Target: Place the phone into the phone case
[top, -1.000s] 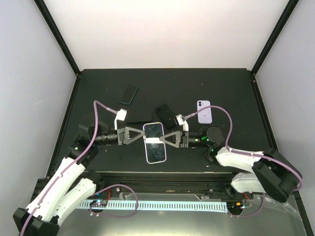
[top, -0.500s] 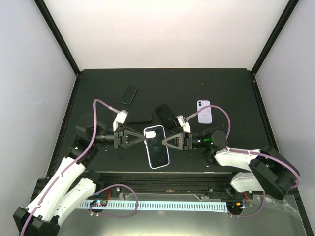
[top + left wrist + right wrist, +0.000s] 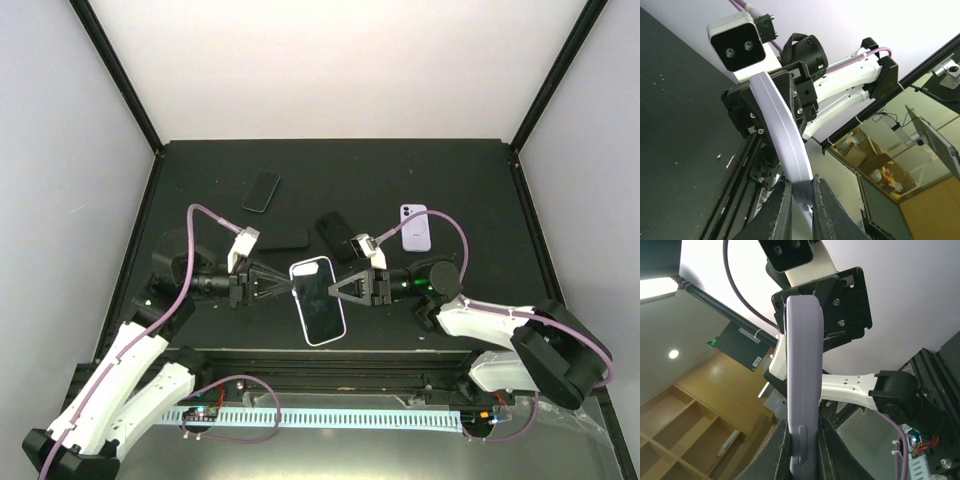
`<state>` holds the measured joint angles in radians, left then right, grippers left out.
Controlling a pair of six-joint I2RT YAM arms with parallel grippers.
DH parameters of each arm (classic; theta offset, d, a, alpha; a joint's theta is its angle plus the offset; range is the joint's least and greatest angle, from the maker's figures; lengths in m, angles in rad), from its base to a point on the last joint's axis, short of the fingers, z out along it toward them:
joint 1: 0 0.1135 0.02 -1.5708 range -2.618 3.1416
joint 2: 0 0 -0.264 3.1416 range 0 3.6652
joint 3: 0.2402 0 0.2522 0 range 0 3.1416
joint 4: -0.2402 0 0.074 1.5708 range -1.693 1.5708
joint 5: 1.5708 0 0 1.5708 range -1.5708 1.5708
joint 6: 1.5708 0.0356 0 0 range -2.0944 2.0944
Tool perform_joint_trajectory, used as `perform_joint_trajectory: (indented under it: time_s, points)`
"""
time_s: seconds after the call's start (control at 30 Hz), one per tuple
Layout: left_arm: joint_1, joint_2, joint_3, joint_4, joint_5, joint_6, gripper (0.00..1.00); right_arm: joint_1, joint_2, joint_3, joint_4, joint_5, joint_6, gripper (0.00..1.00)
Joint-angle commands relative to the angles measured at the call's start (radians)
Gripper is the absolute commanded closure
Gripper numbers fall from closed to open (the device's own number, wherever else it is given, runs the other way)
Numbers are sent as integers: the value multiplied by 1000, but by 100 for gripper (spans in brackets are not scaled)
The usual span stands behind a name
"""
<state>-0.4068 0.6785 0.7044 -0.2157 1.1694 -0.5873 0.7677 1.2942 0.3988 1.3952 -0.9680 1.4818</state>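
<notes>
A phone with a dark screen sits inside a pale lilac case [image 3: 318, 299], held flat above the near part of the table between both arms. My left gripper [image 3: 291, 286] is shut on the case's left edge; the left wrist view shows its fingers [image 3: 781, 212] clamping the lilac rim [image 3: 785, 137]. My right gripper [image 3: 332, 288] is shut on the case's right edge; the right wrist view shows the case edge-on [image 3: 802, 390] with its side button between the fingers [image 3: 830, 452].
Several other phones lie on the black table: a dark one at the back left [image 3: 261, 191], a black one [image 3: 284, 235], another black one [image 3: 337, 235] and a lilac phone lying back up [image 3: 415, 227].
The left arm's fingertips still hold the case at its edge. The cased phone has tilted slightly and shifted a little nearer.
</notes>
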Motion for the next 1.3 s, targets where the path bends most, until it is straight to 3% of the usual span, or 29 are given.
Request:
perform_joint_trajectory:
  time_s: [0.0,0.2,0.3,0.37,0.67,0.77,1.03,1.27]
  points:
    - [-32,12,34,-92,-34,100,90,3,-72,76,-103,72,-86,98]
    - [-36,43,91,-250,-178,160,86,5,-196,124,-445,100,-323,98]
    - [-36,48,116,-295,-233,175,86,4,-244,137,-547,123,-400,98]
    - [-38,45,126,-306,-248,186,80,5,-258,141,-576,130,-415,98]
    - [-41,20,89,-190,-203,103,71,5,-263,147,-576,134,-413,98]
    - [-41,14,81,-163,-209,86,74,5,-260,147,-560,132,-403,99]
    - [-41,35,86,-185,-214,153,98,4,-267,127,-491,102,-356,99]
    - [-41,67,121,-297,-256,258,98,4,-262,85,-348,79,-249,99]
